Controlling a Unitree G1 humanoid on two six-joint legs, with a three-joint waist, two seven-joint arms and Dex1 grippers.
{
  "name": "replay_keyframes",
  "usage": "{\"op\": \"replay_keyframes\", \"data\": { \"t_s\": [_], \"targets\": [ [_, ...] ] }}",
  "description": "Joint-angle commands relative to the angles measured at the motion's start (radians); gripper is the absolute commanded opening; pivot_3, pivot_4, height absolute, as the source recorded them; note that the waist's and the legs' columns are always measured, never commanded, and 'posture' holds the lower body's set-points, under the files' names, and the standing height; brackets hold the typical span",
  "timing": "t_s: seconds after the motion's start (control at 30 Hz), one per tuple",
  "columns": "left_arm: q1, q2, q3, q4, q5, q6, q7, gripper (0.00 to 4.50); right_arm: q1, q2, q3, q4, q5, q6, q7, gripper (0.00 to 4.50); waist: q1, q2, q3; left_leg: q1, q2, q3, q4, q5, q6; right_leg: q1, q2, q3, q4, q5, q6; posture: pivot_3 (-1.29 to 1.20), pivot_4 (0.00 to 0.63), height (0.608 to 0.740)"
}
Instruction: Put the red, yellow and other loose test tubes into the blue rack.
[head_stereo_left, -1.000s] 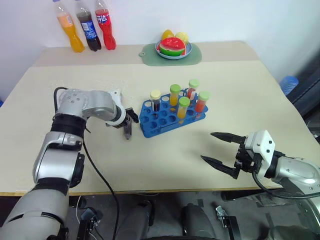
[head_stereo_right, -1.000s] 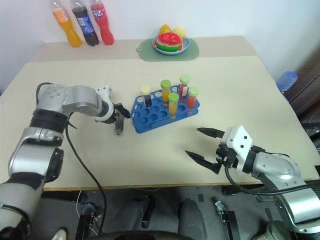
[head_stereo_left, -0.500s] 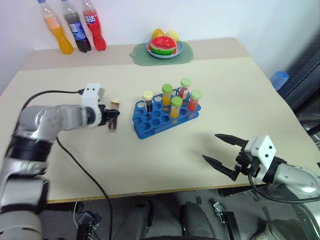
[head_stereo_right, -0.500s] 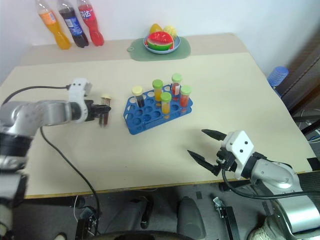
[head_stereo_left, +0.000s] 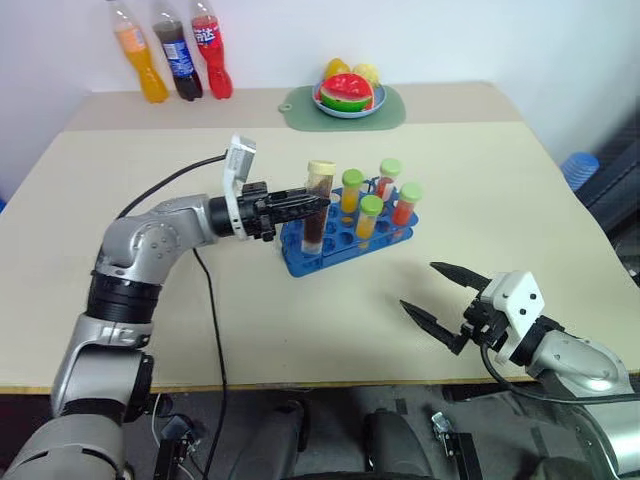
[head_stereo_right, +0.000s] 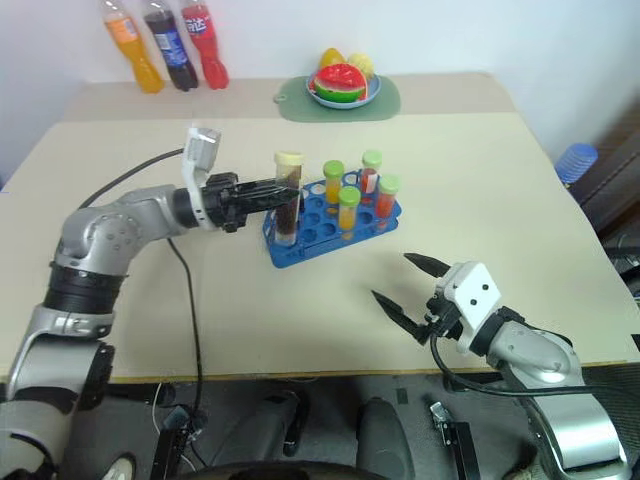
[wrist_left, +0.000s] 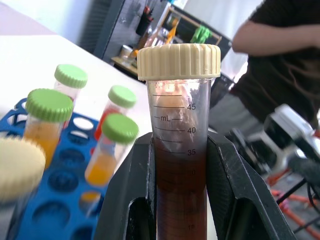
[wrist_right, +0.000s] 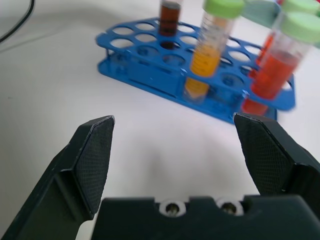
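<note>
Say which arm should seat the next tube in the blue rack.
Left. The left gripper is shut on the cream-capped brown tube, held upright over the blue rack. The right gripper is open, holding nothing, off to the side.

Carrying the cream-capped brown tube (head_stereo_left: 318, 208), now clamped upright in the left gripper (head_stereo_left: 300, 203), up off the table (head_stereo_left: 480, 190) and over the blue rack (head_stereo_left: 340, 240).

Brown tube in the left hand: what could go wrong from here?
1. The left hand holds the brown tube over the blue rack, close to the green-capped tubes; it could knock them.
2. If the tube misses a hole, it could hit the rack's top and shift it.
</note>
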Motion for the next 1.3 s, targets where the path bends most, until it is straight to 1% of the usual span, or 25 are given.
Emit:
{"op": "replay_keyframes", "data": {
  "t_s": [0.03, 0.17, 0.3, 0.43, 0.6, 0.73, 0.83, 0.9, 0.97, 1.0, 1.03, 1.1, 1.13, 1.23, 1.3],
  "targets": [
    [-0.028, -0.039, -0.003, 0.043, 0.105, -0.070, -0.020, 0.79, 0.030, 0.026, -0.004, -0.071, -0.015, -0.019, -0.034, 4.19, -0.006, 0.000, 0.000, 0.000, 0.000, 0.000, 0.000, 0.000, 0.000, 0.000, 0.000, 0.000, 0.000, 0.000, 0.000, 0.00, 0.150, 0.740],
    [-0.018, -0.068, -0.046, 0.069, 0.233, -0.161, -0.052, 0.79, 0.050, 0.042, -0.007, -0.087, -0.029, -0.020, -0.050, 4.19, -0.005, 0.000, 0.000, -0.001, 0.000, 0.000, 0.001, -0.001, 0.002, 0.000, 0.000, 0.000, 0.000, 0.000, 0.000, 0.00, 0.150, 0.740],
    [-0.006, -0.092, -0.086, 0.116, 0.384, -0.307, -0.048, 0.79, 0.063, 0.054, -0.006, -0.101, -0.035, -0.018, -0.066, 4.19, 0.000, 0.000, 0.000, 0.000, 0.000, 0.000, 0.002, -0.002, 0.004, 0.001, 0.000, 0.000, 0.001, 0.000, 0.000, 0.00, 0.150, 0.740],
    [0.015, -0.115, -0.108, 0.149, 0.488, -0.431, -0.051, 0.79, 0.067, 0.060, -0.004, -0.106, -0.038, -0.016, -0.071, 4.19, -0.001, 0.000, 0.000, 0.000, -0.001, 0.000, 0.002, -0.002, 0.004, 0.001, 0.000, -0.001, 0.000, 0.000, 0.001, 0.00, 0.150, 0.740],
    [0.040, -0.175, -0.103, 0.205, 0.554, -0.515, -0.028, 0.79, 0.058, 0.058, -0.008, -0.100, -0.036, -0.015, -0.073, 4.19, -0.001, 0.000, -0.001, 0.000, -0.001, 0.000, 0.002, -0.002, 0.004, 0.001, 0.000, -0.001, 0.001, 0.000, 0.001, 0.00, 0.150, 0.740],
    [0.064, -0.203, -0.104, 0.233, 0.601, -0.592, -0.023, 0.79, 0.055, 0.055, -0.008, -0.098, -0.037, -0.016, -0.070, 4.19, 0.000, 0.000, -0.001, 0.001, -0.001, 0.000, 0.002, -0.002, 0.004, 0.002, 0.000, -0.001, 0.001, 0.000, 0.001, 0.00, 0.150, 0.740],
    [0.099, -0.225, -0.102, 0.270, 0.642, -0.691, 0.002, 0.79, 0.049, 0.054, -0.010, -0.095, -0.035, -0.015, -0.069, 4.19, 0.001, 0.000, -0.002, 0.004, -0.001, 0.000, 0.002, -0.002, 0.004, 0.004, 0.000, -0.001, 0.000, 0.001, 0.001, 0.00, 0.150, 0.740],
    [0.108, -0.241, -0.092, 0.301, 0.656, -0.735, 0.019, 0.79, 0.046, 0.055, -0.010, -0.093, -0.033, -0.014, -0.069, 4.19, 0.001, 0.000, -0.003, 0.006, -0.001, 0.000, 0.002, -0.003, 0.004, 0.005, 0.000, -0.001, 0.000, 0.000, 0.001, 0.00, 0.150, 0.740],
    [0.118, -0.250, -0.075, 0.317, 0.631, -0.719, -0.005, 0.79, 0.046, 0.055, -0.007, -0.090, -0.038, -0.017, -0.068, 4.19, 0.003, 0.000, -0.005, 0.006, -0.001, -0.001, 0.003, -0.002, 0.004, 0.006, 0.000, -0.002, 0.000, 0.001, 0.001, 0.00, 0.150, 0.740],
    [0.134, -0.249, -0.069, 0.306, 0.626, -0.726, -0.010, 1.78, 0.046, 0.056, -0.005, -0.090, -0.036, -0.015, -0.069, 4.19, 0.002, 0.001, -0.006, 0.006, -0.001, -0.001, 0.003, -0.002, 0.004, 0.006, 0.000, -0.002, 0.000, 0.001, 0.001, 0.00, 0.150, 0.740],
    [0.148, -0.250, -0.059, 0.290, 0.623, -0.732, -0.005, 2.08, 0.048, 0.057, -0.004, -0.091, -0.036, -0.014, -0.069, 4.19, -0.001, 0.002, -0.008, 0.006, -0.001, -0.001, 0.003, -0.002, 0.004, 0.006, 0.000, -0.002, 0.000, 0.001, 0.002, 0.00, 0.150, 0.740],
    [0.167, -0.245, -0.045, 0.246, 0.625, -0.715, 0.017, 3.21, 0.054, 0.057, -0.008, -0.092, -0.033, -0.012, -0.067, 4.19, -0.005, 0.002, -0.008, 0.006, -0.001, 0.000, 0.002, -0.003, 0.005, 0.006, 0.000, -0.001, 0.000, 0.001, 0.002, 0.00, 0.150, 0.740],
    [0.178, -0.236, -0.038, 0.208, 0.618, -0.692, 0.016, 3.65, 0.060, 0.057, -0.012, -0.091, -0.030, -0.012, -0.065, 4.19, -0.003, 0.002, -0.008, 0.004, -0.001, -0.001, 0.002, -0.003, 0.005, 0.005, 0.000, -0.001, 0.001, 0.001, 0.002, 0.00, 0.150, 0.740],
    [0.235, -0.183, -0.012, 0.042, 0.560, -0.599, -0.015, 3.65, 0.070, 0.063, -0.023, -0.085, -0.023, -0.011, -0.068, 4.19, -0.006, 0.003, -0.009, 0.004, -0.001, -0.001, 0.001, -0.002, 0.004, 0.005, 0.000, -0.001, 0.001, 0.001, 0.001, 0.00, 0.150, 0.740],
    [0.293, -0.130, 0.002, -0.070, 0.562, -0.577, -0.015, 3.65, 0.073, 0.074, -0.034, -0.068, -0.015, -0.015, -0.074, 4.19, -0.006, 0.003, -0.009, 0.004, -0.001, -0.001, 0.001, -0.002, 0.004, 0.004, 0.000, -0.001, 0.001, 0.001, 0.001, 0.00, 0.150, 0.740]
  ]
}}
